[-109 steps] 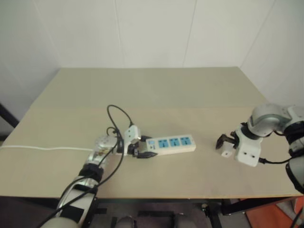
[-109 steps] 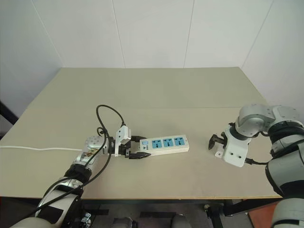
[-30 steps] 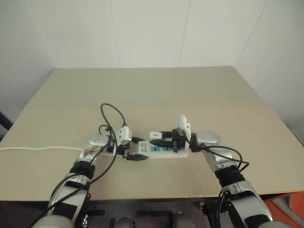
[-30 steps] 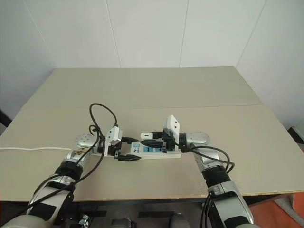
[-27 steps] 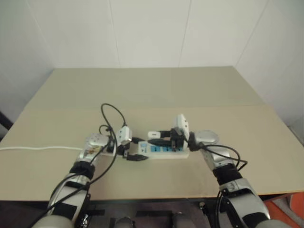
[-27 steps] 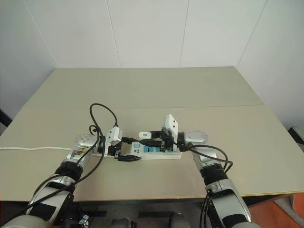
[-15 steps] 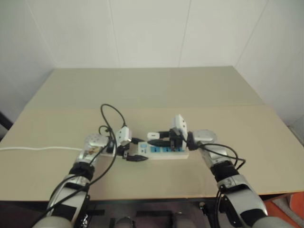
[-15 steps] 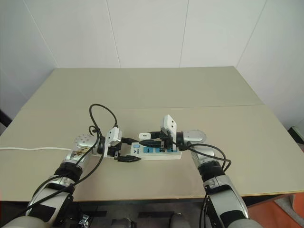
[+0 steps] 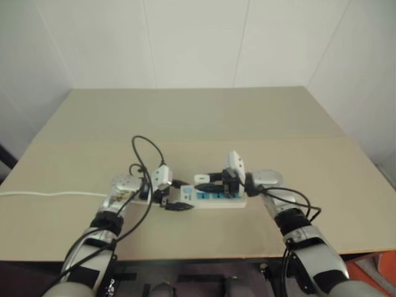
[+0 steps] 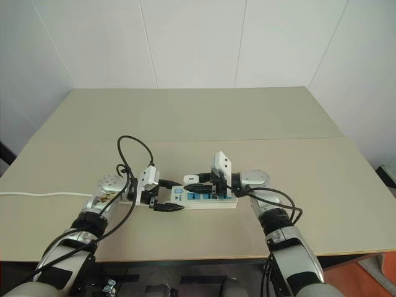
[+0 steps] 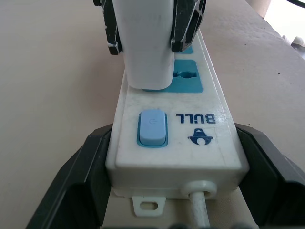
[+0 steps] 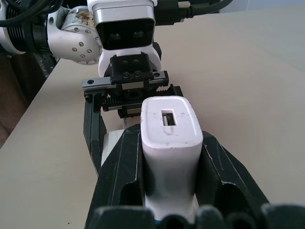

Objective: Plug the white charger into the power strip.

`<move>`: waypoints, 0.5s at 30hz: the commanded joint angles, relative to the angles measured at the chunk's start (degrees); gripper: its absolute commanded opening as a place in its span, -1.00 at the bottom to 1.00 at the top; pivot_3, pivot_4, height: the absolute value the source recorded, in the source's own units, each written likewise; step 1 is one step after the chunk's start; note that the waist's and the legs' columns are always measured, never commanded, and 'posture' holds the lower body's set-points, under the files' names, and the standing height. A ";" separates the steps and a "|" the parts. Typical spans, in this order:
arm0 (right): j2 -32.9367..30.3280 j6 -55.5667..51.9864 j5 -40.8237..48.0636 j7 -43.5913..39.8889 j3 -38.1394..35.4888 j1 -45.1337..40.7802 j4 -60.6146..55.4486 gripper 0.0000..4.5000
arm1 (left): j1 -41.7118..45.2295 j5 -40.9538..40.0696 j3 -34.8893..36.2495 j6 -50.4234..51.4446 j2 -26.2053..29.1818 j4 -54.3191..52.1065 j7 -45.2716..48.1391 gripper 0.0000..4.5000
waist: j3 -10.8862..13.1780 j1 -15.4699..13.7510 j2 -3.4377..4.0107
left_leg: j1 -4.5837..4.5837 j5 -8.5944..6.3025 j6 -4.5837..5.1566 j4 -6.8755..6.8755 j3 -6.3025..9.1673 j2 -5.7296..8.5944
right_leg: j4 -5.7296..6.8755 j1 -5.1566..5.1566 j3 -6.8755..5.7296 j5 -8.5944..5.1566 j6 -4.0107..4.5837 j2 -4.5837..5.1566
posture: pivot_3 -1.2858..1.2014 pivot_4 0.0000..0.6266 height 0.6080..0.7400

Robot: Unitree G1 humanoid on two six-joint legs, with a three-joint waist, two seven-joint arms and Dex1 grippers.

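The power strip [image 9: 224, 197] lies on the table, its switch end clamped between the fingers of my left gripper [image 9: 177, 198], which is shut on it. In the left wrist view the strip's [image 11: 190, 138] blue switch and first blue socket face me. My right gripper [image 9: 205, 181] is shut on the white charger [image 9: 201, 179], holding it upright over that first socket. The charger's [image 11: 145, 52] lower end meets the socket face. I cannot tell whether its prongs are in. The right wrist view looks along the charger [image 12: 169, 138] between black fingers [image 12: 119, 176].
A thin white cord [image 9: 49, 193] runs from the strip to the table's left edge. A black cable loop [image 9: 145, 151] arches above my left wrist. The beige table [image 9: 247, 117] stretches back to white walls and right to its edge.
The right gripper came from the table's right side to above the strip with the charger. Over the last second it has barely moved. The left gripper kept its hold.
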State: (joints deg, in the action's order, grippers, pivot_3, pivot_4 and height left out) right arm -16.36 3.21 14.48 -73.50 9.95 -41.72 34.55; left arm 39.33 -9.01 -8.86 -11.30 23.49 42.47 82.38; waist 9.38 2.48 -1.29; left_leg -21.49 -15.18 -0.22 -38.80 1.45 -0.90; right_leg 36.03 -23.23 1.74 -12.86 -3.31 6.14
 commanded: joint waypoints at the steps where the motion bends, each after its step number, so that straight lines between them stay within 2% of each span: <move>1: -0.53 0.82 -1.22 0.92 -0.77 -0.23 1.24 -0.50 | -1.13 1.43 -1.01 0.16 1.13 -0.45 0.51 0.46 | 0.00 0.00 0.00 | 0.00 0.00 0.00 0.00 0.00 0.00 | -0.01 0.00 0.00 0.00 0.00 0.00 | 0.03 -0.52 1.00; 8: -0.38 1.26 -1.75 0.58 -0.12 0.30 1.06 -0.50 | -1.12 1.43 -1.03 0.34 1.21 -0.55 0.44 0.46 | 0.00 0.00 0.00 | 0.04 0.00 0.00 0.00 0.00 0.00 | -0.01 0.02 0.00 0.00 0.00 0.00 | 0.03 -0.52 1.00; 15: -3.05 3.55 -4.12 -0.96 1.17 1.14 3.37 -0.50 | -1.36 1.39 -0.95 0.64 1.47 -0.77 0.20 0.46 | 0.00 0.00 0.00 | 0.06 0.00 0.00 0.00 0.00 0.00 | -0.02 0.04 0.00 0.00 0.00 0.00 | 0.03 -0.52 1.00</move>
State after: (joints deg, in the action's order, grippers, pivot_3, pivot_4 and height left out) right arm -16.73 6.14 13.62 -74.03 10.66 -41.80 35.39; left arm 39.27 -9.02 -9.07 -11.06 23.61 42.19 82.08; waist 9.38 2.48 -1.29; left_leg -21.43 -15.18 -0.22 -38.80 1.45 -0.90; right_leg 36.01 -23.18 1.75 -12.86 -3.31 6.14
